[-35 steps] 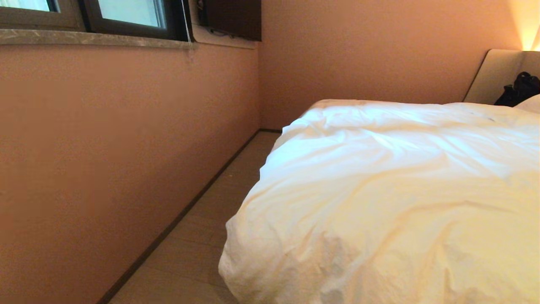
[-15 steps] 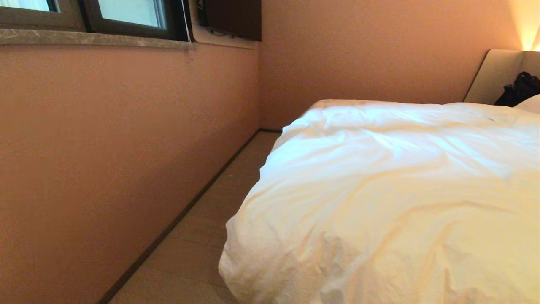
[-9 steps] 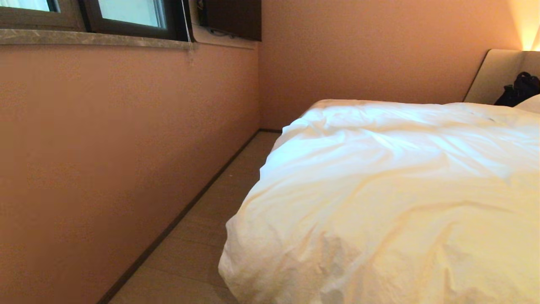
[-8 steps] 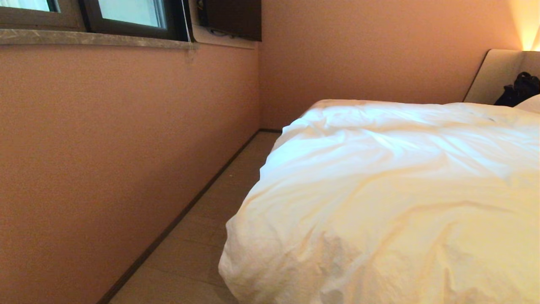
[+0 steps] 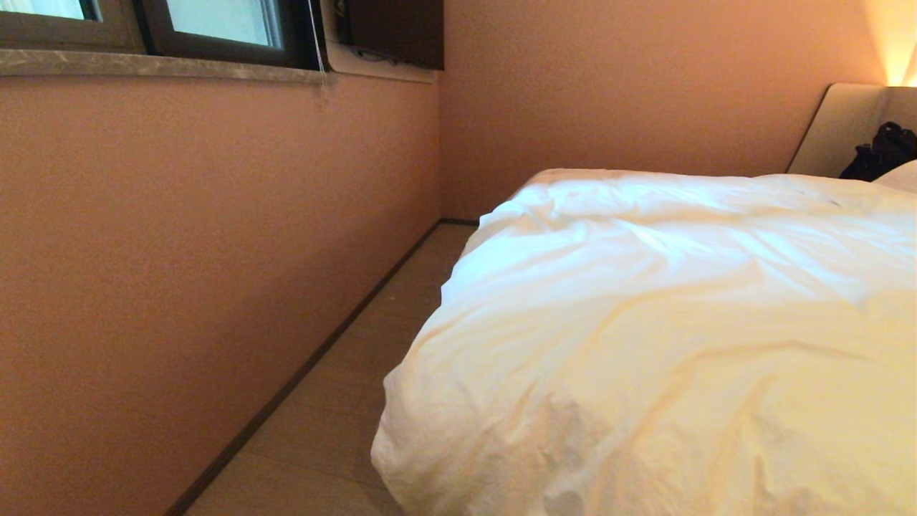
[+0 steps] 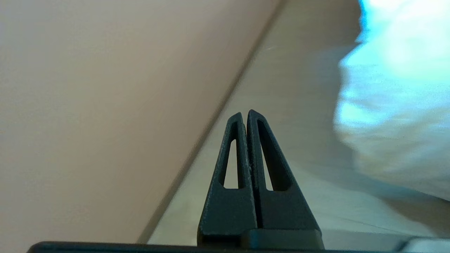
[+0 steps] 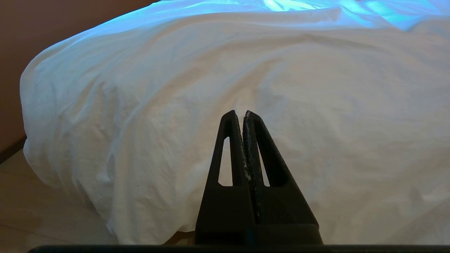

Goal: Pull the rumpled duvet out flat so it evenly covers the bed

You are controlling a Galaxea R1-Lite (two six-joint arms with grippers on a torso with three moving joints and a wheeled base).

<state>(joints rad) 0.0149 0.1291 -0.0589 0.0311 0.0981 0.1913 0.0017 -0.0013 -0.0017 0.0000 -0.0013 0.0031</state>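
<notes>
The puffy white duvet (image 5: pixel 666 322) lies wrinkled over the bed and hangs over its near corner, hiding the mattress. A beige headboard (image 5: pixel 838 125) stands at the far right. Neither arm shows in the head view. My left gripper (image 6: pixel 245 114) is shut and empty, pointing along the floor strip between wall and bed, with the duvet (image 6: pixel 397 105) off to one side. Also shut and empty, my right gripper (image 7: pixel 238 113) faces the duvet's (image 7: pixel 225 70) hanging corner, short of the cloth.
A pinkish wall (image 5: pixel 200 272) with a dark skirting runs close along the bed's left, leaving a narrow floor strip (image 5: pixel 358 380). A window (image 5: pixel 215 25) sits high up. A black bag (image 5: pixel 885 150) and a pillow corner (image 5: pixel 901 175) lie by the headboard.
</notes>
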